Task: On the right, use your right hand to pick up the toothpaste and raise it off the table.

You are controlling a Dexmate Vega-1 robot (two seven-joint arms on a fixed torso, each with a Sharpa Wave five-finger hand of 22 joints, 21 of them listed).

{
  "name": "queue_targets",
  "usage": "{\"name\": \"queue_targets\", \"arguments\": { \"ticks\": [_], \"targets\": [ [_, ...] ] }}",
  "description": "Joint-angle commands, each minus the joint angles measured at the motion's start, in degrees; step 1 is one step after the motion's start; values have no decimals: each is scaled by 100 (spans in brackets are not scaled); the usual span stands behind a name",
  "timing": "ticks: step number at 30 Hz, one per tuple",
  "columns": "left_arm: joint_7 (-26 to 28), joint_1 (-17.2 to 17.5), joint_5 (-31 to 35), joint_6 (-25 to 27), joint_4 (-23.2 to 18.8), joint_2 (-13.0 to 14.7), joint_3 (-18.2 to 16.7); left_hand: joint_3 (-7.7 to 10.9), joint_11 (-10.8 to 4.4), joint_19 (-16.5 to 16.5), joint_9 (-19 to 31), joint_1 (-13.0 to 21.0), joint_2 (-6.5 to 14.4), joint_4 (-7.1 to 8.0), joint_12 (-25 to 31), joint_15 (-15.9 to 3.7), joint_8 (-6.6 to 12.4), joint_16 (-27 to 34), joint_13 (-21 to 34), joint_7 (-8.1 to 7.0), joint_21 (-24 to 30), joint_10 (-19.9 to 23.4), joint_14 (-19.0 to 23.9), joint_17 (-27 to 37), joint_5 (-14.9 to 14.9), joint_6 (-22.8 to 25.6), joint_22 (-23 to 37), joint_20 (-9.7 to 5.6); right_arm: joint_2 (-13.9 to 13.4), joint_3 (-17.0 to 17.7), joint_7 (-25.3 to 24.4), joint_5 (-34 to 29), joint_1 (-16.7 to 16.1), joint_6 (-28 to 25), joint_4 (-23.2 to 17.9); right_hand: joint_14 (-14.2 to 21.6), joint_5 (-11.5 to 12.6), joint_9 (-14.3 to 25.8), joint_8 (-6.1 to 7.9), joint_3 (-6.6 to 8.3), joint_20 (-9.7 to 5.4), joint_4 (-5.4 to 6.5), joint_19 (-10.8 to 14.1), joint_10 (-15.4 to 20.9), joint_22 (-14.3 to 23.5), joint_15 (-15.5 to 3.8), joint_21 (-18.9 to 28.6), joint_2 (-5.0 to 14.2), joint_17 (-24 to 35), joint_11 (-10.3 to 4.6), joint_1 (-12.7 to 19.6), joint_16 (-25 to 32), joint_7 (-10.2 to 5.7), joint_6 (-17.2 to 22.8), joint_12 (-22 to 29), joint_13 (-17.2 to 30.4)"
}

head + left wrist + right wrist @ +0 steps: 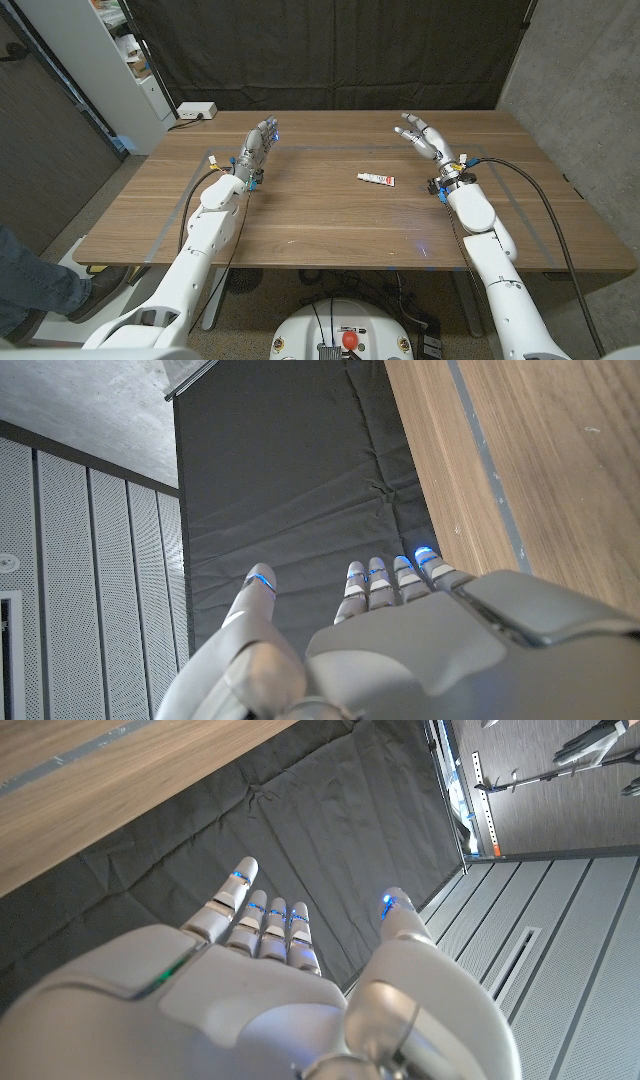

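A small white toothpaste tube (376,179) with red print lies on the wooden table (330,225), a little right of the middle. My right hand (424,138) hovers beyond and to the right of the tube, apart from it, fingers spread and holding nothing. In the right wrist view the same right hand (270,990) reaches toward the black curtain with its fingers apart. My left hand (259,145) stands at the left part of the table, fingers extended and empty; the left wrist view shows that left hand (380,640) with its fingers apart beside the table edge.
A black curtain (330,50) hangs behind the table. A white power strip (196,111) sits at the table's far left corner. A white shelf unit (120,60) stands at the left. A person's leg and shoe (40,285) show at the lower left.
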Motion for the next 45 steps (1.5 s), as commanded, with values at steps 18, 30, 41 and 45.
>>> {"name": "queue_targets", "arguments": {
  "ticks": [18, 30, 41, 45],
  "targets": [
    [-72, -41, -29, -37, 69, 5, -38, 7, 12, -27, 29, 96, 35, -13, -32, 29, -1, -27, 26, 32, -81, 87, 11, 21, -21, 34, 35, 70, -233, -206, -428, -838, -117, 39, -298, 52, -13, 17, -8, -19, 6, 2, 78, 116, 12, -60, -88, 0, -33, -7, 145, -17, -13, 98, -67, 17],
    [-79, -25, -31, -42, 69, 1, -40, 7, 36, -20, 29, 113, 49, -16, -39, 34, -5, -30, 28, 29, -109, 108, 8, 21, -23, 40, 36, 74, -343, -297, -581, -1145, -145, 11, -380, 100, -11, 20, 2, -25, 16, -2, 108, 172, 12, -72, -120, -6, -50, -15, 199, -6, -18, 148, -80, 18],
    [-73, -36, -42, -63, 92, -29, -38, 4, 13, -22, 29, 122, 54, -17, -46, 34, -5, -29, 29, 24, -131, 119, 12, 21, -25, 49, 37, 93, -425, -356, -633, -1232, -165, 38, -418, 73, -12, 23, 6, -42, 64, 7, 8, 219, 12, -100, -221, -12, -72, -55, 253, -26, -65, 194, -110, 22],
    [-97, -37, -46, -70, 103, -23, -36, 3, 26, -18, 30, 126, 57, -18, -48, 39, -3, -29, 30, 31, -141, 127, 13, 21, -26, 59, 38, 112, -452, -381, -635, -1272, -175, 42, -447, 72, -12, 24, 13, -47, 73, 10, -5, 309, 12, -100, -253, -12, -83, -14, 277, -32, -84, 229, -94, 25]
  ]
}}
